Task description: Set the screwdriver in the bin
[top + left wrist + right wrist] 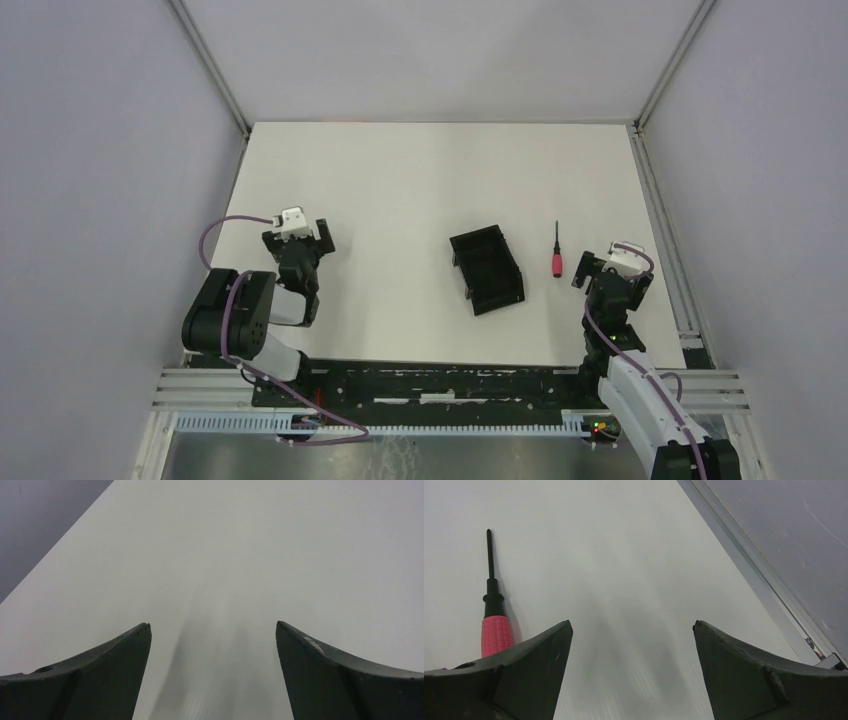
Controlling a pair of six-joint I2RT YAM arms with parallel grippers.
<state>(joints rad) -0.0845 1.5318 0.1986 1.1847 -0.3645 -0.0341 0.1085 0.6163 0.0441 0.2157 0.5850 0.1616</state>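
screwdriver lies on the table between bin and right gripper.
left gripper and right gripper are both wide open, holding nothing.

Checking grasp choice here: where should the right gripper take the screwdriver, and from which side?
Probably the red handle of the screwdriver, from above, jaws across it: it lies flat, and the handle is its thickest part, nearest the open right gripper.
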